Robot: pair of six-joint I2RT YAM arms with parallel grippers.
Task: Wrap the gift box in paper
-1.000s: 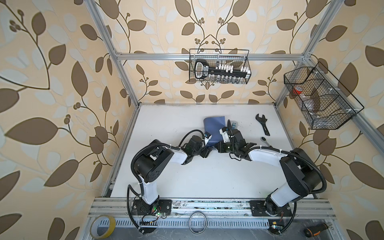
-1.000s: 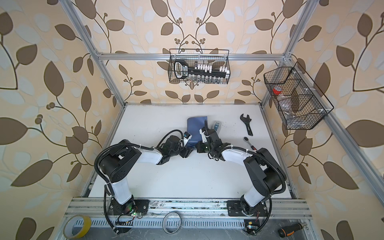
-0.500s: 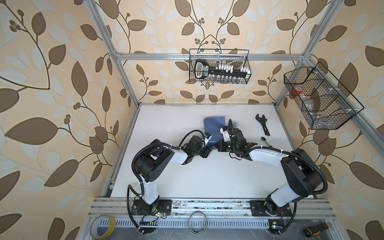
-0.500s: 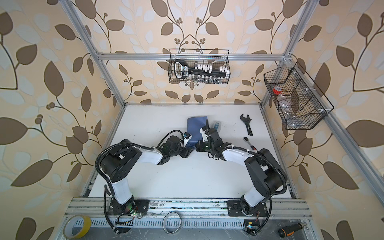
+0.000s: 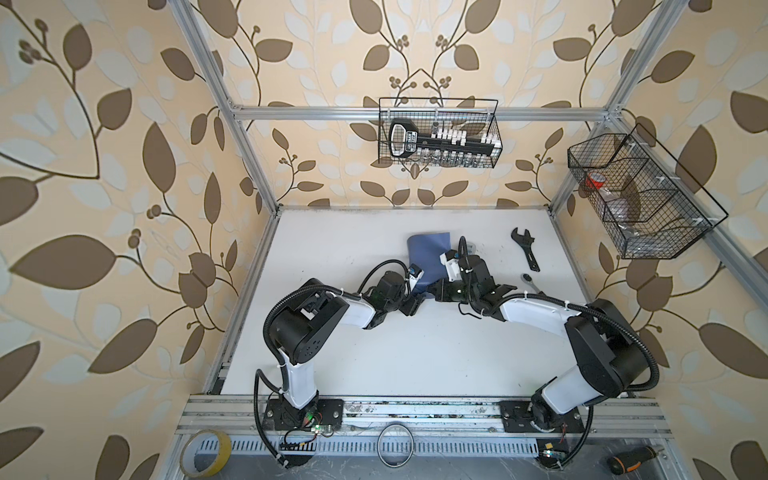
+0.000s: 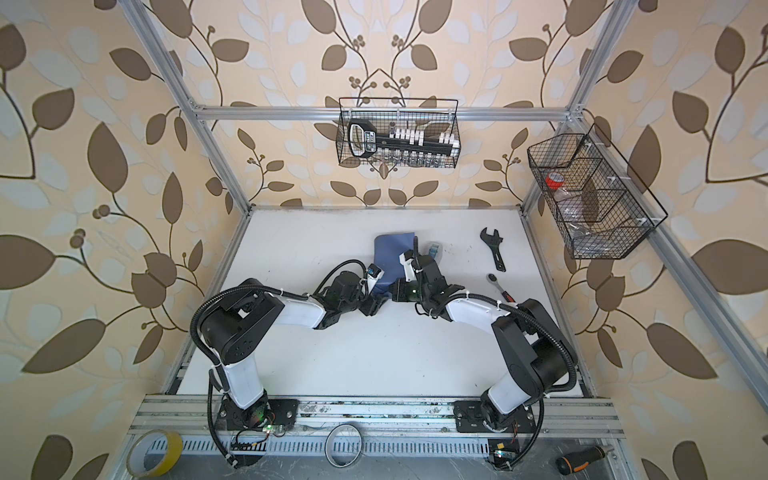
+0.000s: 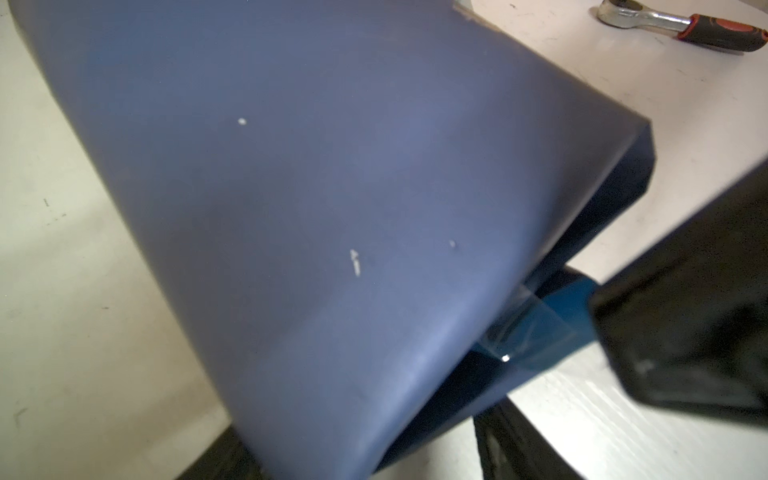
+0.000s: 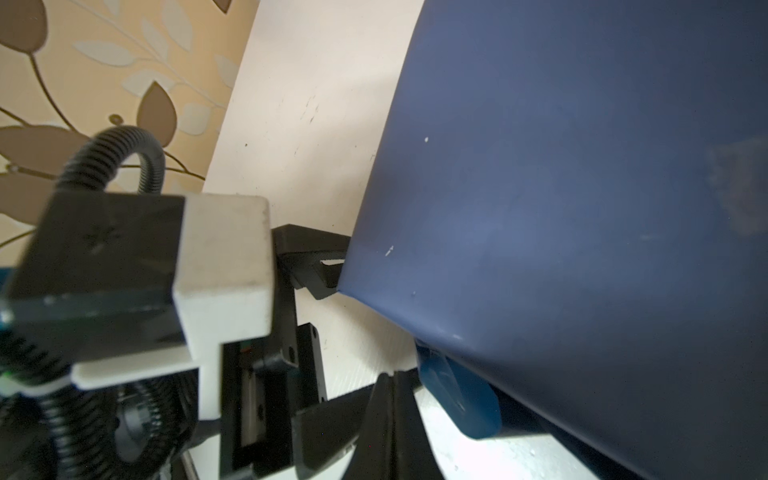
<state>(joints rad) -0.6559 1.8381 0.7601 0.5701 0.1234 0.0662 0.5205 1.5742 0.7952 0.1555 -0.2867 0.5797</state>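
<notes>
Your paper (image 5: 428, 254) sits mid-table toward the rear of the white table (image 5: 374, 357). Its matte slate-blue face is outward, folded into a boxy sleeve with one sharp crease and one soft, rounded bend. Your left gripper (image 5: 415, 303) has its jaws spread wide at the sleeve's near end; you can't tell whether they press it. Your right gripper (image 8: 390, 411) is pinched fully closed beside a glossy lighter-blue flap

You look down on a white tabletop (image 5: 415, 365) hemmed by walls (image 5: 104, 166) papered beige with brown leaves. Silver frame rails (image 5: 311, 111) mark the corners; one black wire basket (image 5: 438, 99) hangs at the back, another basket (image 5: 665, 237) at the right. Soft, even light.
</notes>
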